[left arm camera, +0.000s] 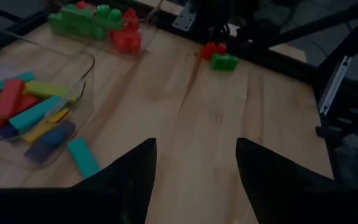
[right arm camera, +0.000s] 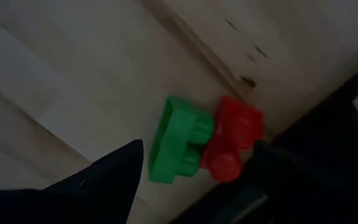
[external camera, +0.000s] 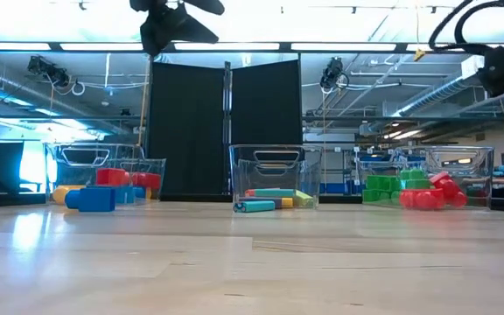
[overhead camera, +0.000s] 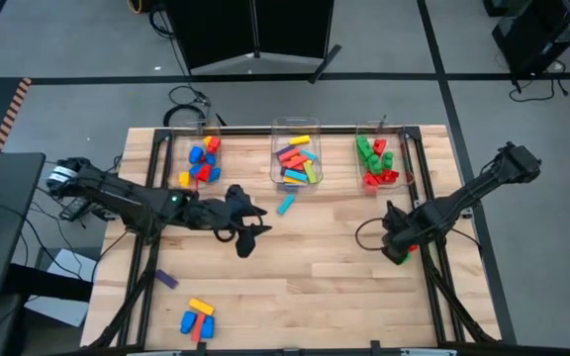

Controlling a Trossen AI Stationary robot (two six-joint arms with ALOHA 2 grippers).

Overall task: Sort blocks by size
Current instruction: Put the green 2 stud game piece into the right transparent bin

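While poised wide over green block (right arm camera: 178,142) and red block (right arm camera: 235,140) touching near bench (overhead camera: 315,277) edge, right end effector (right arm camera: 194,180) risks grabbing both; left end effector (left arm camera: 191,168) open, empty, mid-bench.

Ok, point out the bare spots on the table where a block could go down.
Widest bare wood: the centre of the table, between the left hand and the right hand, running to the near edge. Crowded: the far edge with the three bins, the cyan block lying before the middle one, and the near-left corner with the loose blocks.
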